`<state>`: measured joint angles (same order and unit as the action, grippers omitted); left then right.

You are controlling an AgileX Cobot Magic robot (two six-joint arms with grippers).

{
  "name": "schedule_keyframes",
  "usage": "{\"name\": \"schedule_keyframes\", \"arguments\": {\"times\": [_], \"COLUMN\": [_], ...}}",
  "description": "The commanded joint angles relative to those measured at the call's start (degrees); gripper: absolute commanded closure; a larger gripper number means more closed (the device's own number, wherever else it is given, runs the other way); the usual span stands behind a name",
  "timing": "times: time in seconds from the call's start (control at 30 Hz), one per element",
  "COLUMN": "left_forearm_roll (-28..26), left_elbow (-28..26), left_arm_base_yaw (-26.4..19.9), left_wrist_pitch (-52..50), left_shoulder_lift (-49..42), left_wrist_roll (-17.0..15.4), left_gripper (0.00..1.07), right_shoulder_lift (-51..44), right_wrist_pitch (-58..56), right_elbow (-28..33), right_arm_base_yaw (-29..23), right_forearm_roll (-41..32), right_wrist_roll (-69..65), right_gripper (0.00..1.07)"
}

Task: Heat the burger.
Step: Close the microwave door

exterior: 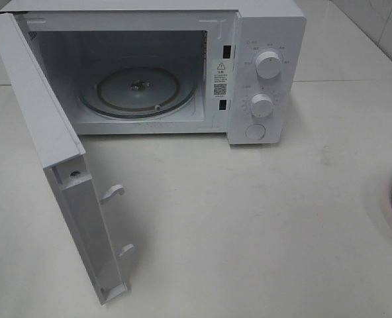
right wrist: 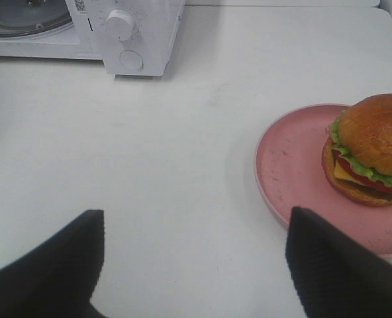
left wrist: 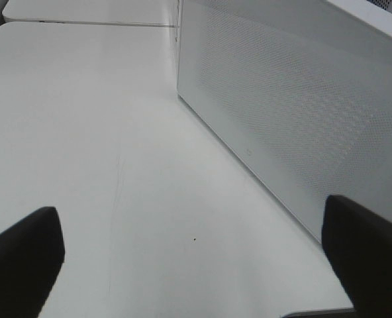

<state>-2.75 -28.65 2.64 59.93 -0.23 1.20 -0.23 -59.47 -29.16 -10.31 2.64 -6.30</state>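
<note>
Right claw [right wrist: 195,265], black fingers spread wide w/ nothing between them, hangs over bare white counter [right wrist: 183,165]. Just beyond it, near the counter's right edge, sits a round pink plate [right wrist: 292,165]; on the plate's far side rests the burger [right wrist: 371,149] w/ glossy brown bun, green lettuce, yellow cheese and red slice showing. Left claw [left wrist: 195,255] also released, fingers wide apart, empty, low over the counter beside the perforated white microwave door [left wrist: 295,99]. That door [exterior: 50,159] stands swung fully open. Farther back, near the counter's rear edge, the white microwave [exterior: 255,66], round glass turntable [exterior: 138,89] inside, two knobs on its front panel.
</note>
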Motion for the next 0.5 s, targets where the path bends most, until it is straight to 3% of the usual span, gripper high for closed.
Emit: {"name": "schedule_keyframes", "arguments": {"times": [0.03, 0.5], "left_forearm_roll": [-0.4, -0.4], "left_elbow": [0.17, 0.17], "left_arm_base_yaw": [-0.11, -0.11], "left_wrist_pitch": [-0.52, -0.52], "left_shoulder_lift": [-1.15, -1.15], "left_wrist_roll": [-0.06, -0.11], "left_gripper": [0.09, 0.09], "right_shoulder_lift": [-1.55, -1.55], "right_wrist_pitch": [-0.06, -0.06], "right_elbow": [0.0, 0.0], "right_arm_base_yaw": [0.17, 0.17], "right_forearm_roll": [0.0, 0.0], "right_wrist_roll": [-0.06, -0.06], "right_gripper": [0.33, 0.33]}}
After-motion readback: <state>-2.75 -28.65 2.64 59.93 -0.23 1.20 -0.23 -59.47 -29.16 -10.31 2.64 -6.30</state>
